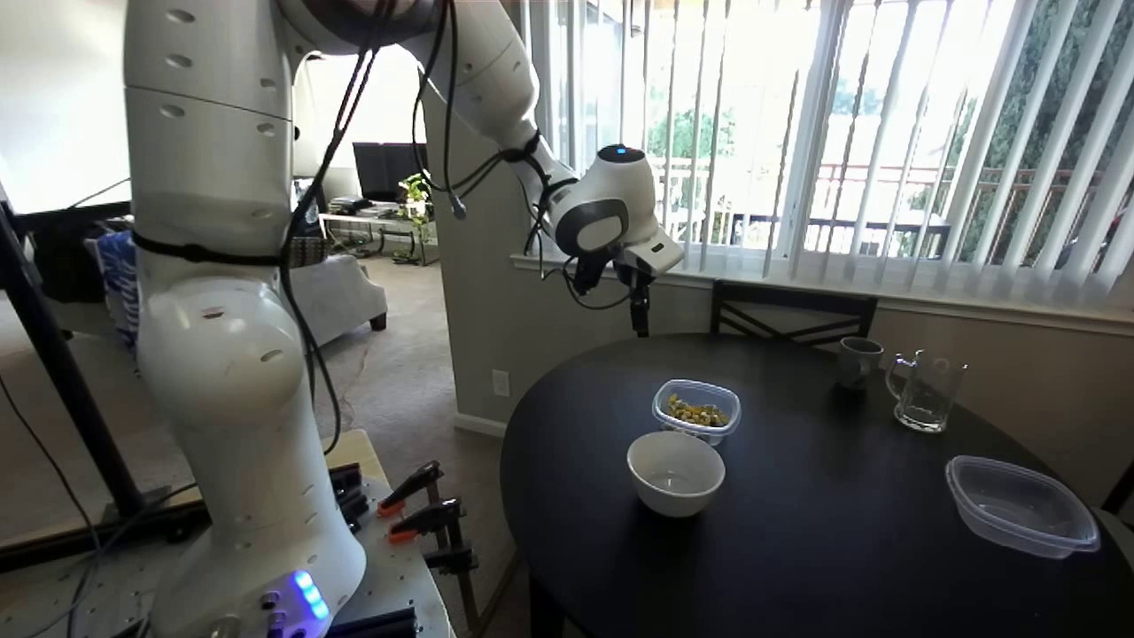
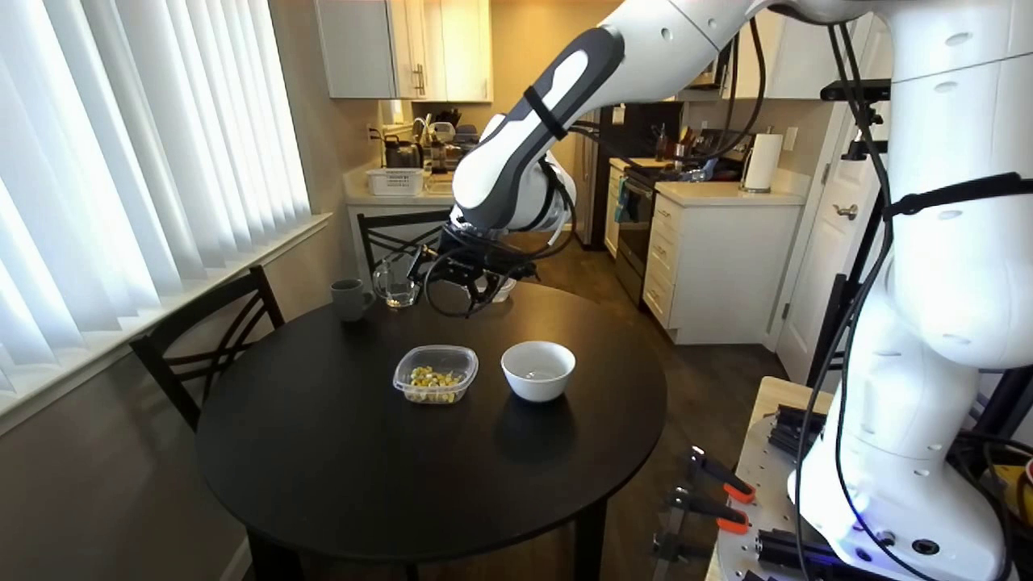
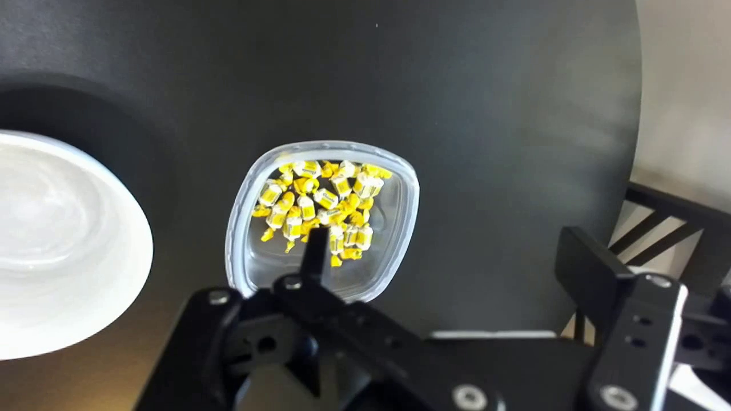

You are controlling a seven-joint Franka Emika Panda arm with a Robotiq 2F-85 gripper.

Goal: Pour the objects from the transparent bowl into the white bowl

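The transparent bowl [image 1: 725, 429] sits upright on the dark table and also shows in an exterior view [image 2: 463, 382] and the wrist view [image 3: 405, 231]. It holds the objects, yellow-and-white wrapped bits [image 3: 325, 198], also visible in both exterior views [image 1: 696, 414] [image 2: 432, 378]. The white bowl [image 1: 676, 501] stands close beside it, upright, with no bits visible inside; it also shows in an exterior view [image 2: 538, 390] and, cut off at the left, in the wrist view [image 3: 68, 308]. My gripper [image 3: 445, 242] is open and empty above the table. One finger overlaps the transparent bowl in the wrist view.
A grey mug [image 1: 858, 363], a clear glass mug [image 1: 928, 394] and a larger flat clear container [image 1: 1019, 509] stand on the round table [image 2: 363, 484]. A chair [image 1: 797, 310] is by the window. My wrist partly hides the flat container in an exterior view [image 2: 505, 290].
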